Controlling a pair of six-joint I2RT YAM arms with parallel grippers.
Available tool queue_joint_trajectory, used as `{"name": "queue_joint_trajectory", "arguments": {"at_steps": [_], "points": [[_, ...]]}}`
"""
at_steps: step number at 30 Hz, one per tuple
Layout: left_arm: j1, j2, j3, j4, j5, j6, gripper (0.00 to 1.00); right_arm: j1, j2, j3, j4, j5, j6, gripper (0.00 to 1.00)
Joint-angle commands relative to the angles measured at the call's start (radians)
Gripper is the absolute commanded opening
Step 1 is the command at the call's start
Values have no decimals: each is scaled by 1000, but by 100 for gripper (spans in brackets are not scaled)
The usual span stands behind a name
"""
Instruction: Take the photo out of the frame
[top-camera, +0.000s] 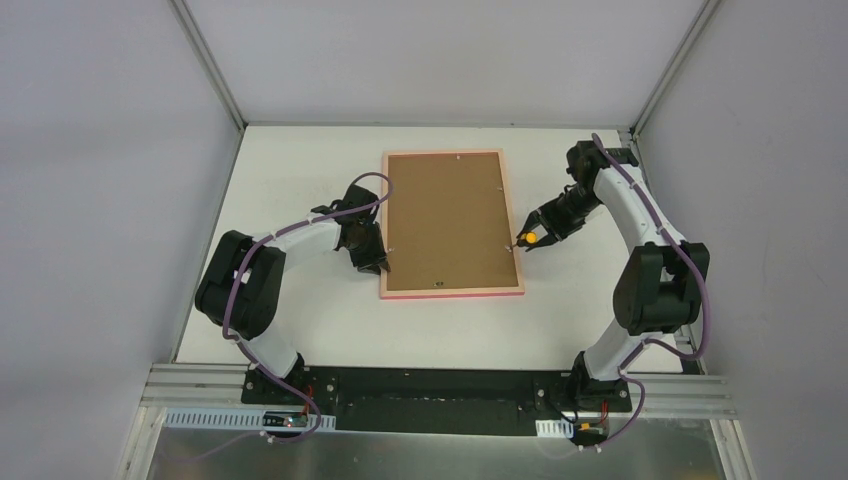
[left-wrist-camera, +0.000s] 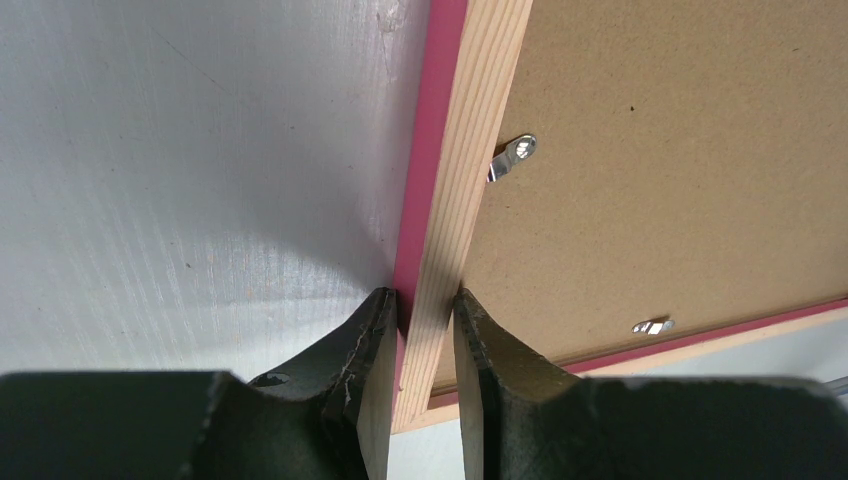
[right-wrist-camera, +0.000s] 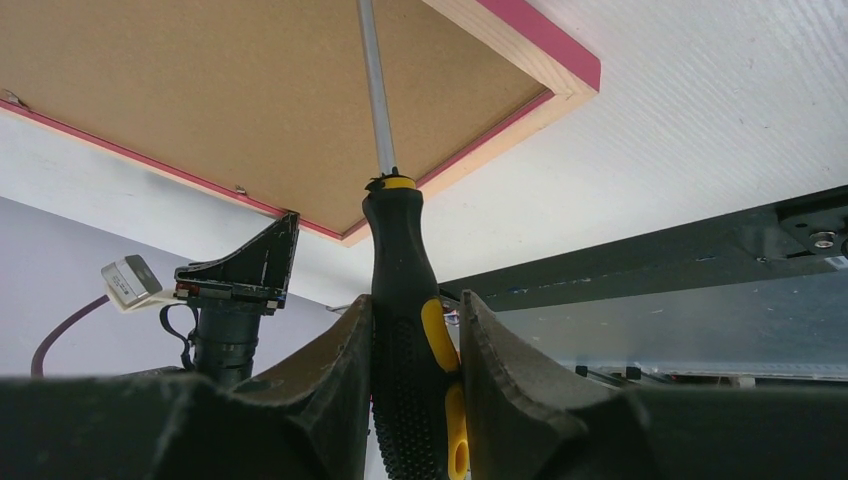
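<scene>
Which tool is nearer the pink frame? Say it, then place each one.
Left. The left tool is clamped on the frame's left rail; the right tool sits off its right edge, gripping a screwdriver whose shaft reaches over the frame.

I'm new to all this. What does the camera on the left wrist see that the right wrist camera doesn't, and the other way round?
Only the left wrist view: the left jaws pinching the frame's wooden rail, and two small metal tabs on its back. Only the right wrist view: the right jaws clamped on a black-and-yellow screwdriver, its shaft reaching over the frame, plus the left jaws at the frame's far edge. Both: the frame lying face down, its brown back board, pink edging and the white table.
</scene>
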Motion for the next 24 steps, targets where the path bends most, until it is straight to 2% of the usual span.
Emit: {"name": "queue_joint_trajectory", "arguments": {"at_steps": [1,6,13,18,24], "points": [[-13,20,-28,-22,-16,-14,25,-12,-11,-24,-91,53,18,0],[-13,11,-34,-20,-18,-19,25,-12,-10,-9,-109,37,32,0],[-13,6,-46,-14,-20,-16,25,-12,-64,-139,-102,-19,69,0],[-13,-5,-50,-13,-23,-16,26,-17,-76,-131,-142,-3,67,0],[-13,-5,-55,-12,-26,-14,26,-32,-88,-167,-142,-78,103,0]]}}
